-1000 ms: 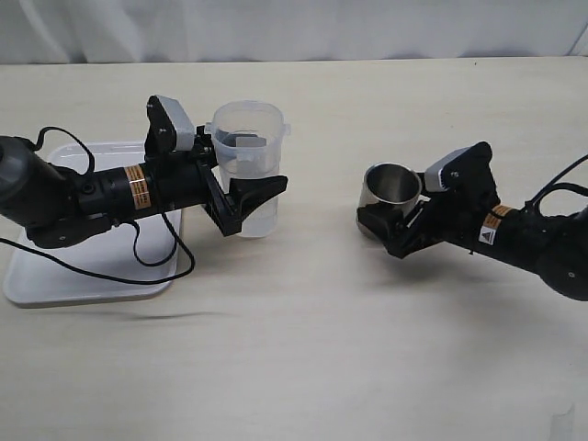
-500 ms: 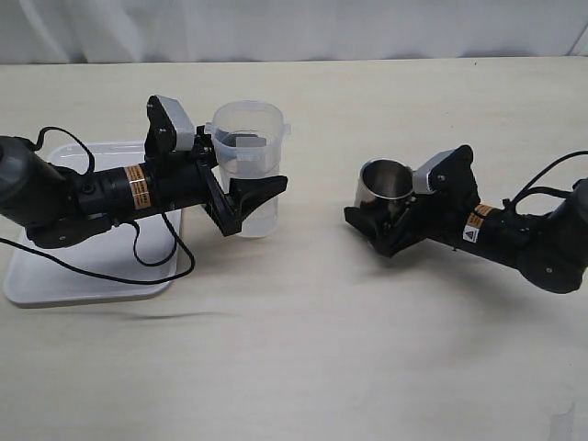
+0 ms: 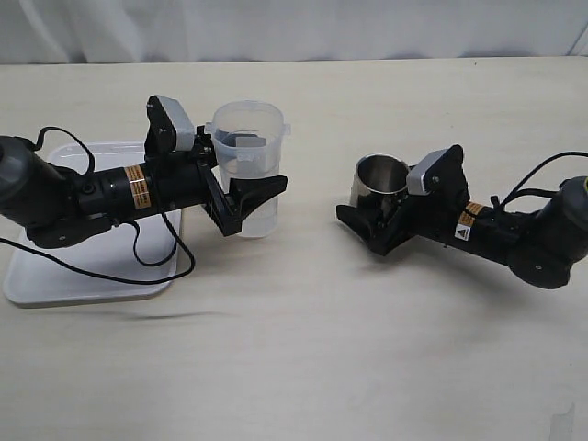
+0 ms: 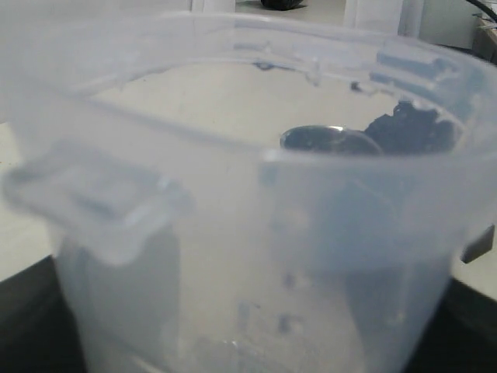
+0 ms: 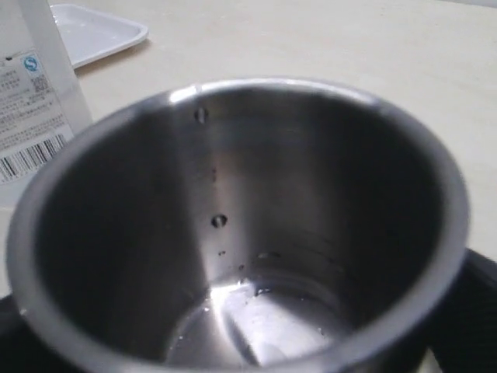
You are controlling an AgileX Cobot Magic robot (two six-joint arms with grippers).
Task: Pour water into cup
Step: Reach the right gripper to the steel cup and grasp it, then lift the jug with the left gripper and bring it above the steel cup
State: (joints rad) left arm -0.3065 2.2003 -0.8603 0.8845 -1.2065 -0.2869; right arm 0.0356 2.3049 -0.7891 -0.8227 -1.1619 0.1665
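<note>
A translucent plastic beaker (image 3: 246, 138) stands upright on the table, left of centre. My left gripper (image 3: 248, 188) is shut on its lower body, one finger on each side. In the left wrist view the beaker (image 4: 233, 233) fills the frame, and faint glints of water (image 4: 233, 342) show at its bottom. The short steel cup (image 3: 379, 179) is right of centre, tilted slightly, with my right gripper (image 3: 372, 209) shut on it. The right wrist view looks into the cup (image 5: 233, 194), where droplets cling to the wall and the bottom looks wet. Beaker and cup are about a hand's width apart.
A white tray (image 3: 55, 276) lies at the left edge under my left arm, with a black cable looping over it. The tray (image 5: 93, 31) and the labelled beaker (image 5: 31, 93) show beyond the cup in the right wrist view. A pale curtain runs along the table's far edge.
My right gripper has carried the steel cup a little to the left, toward the beaker. The left arm and the beaker have not moved.
</note>
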